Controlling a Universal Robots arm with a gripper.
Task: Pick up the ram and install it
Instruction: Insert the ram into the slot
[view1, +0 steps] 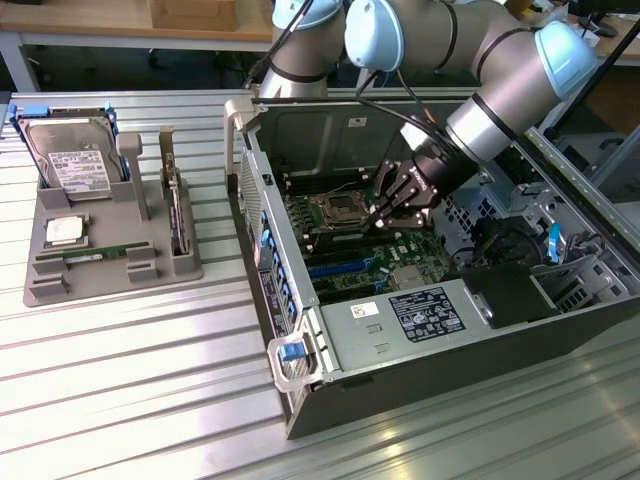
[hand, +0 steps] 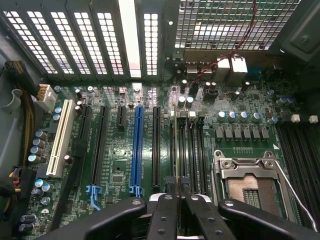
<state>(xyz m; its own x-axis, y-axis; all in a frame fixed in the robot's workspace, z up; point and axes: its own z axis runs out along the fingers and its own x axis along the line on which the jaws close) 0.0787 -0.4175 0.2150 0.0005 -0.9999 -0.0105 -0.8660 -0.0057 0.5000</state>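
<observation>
- Ram (view1: 95, 253) lies flat in a low groove at the front of the grey tray (view1: 110, 285), on the bench (view1: 130, 380) to the exterior view's left of the open case (view1: 400, 390). It is a thin green stick with a pale label.
- Nothing touches the stick. It sits well apart from the arm, but the pick-up is done: the gripper holds another ram stick.
- Other parts share the tray: a hard drive (view1: 70, 160) stands at the back, a square silver processor (view1: 65, 231) lies just behind the ram, and a larger card (view1: 175, 205) stands on edge at the side nearer the case.
- The gripper (view1: 385, 212) is down inside the case, low over the motherboard (hand: 120, 170) and just beside the empty processor socket (view1: 338, 208).
- In the wrist view the gripper (hand: 178, 220) hangs above the dark memory slots (hand: 190, 150) that run beside the socket (hand: 250, 182).
- It is clamped on something thin, the ram stick it holds.
- The held stick stands at one of those memory slots, so the install appears to be under way.
- By this reading the task is near its end: the arm is at the install site with the held stick at its slot.
</observation>
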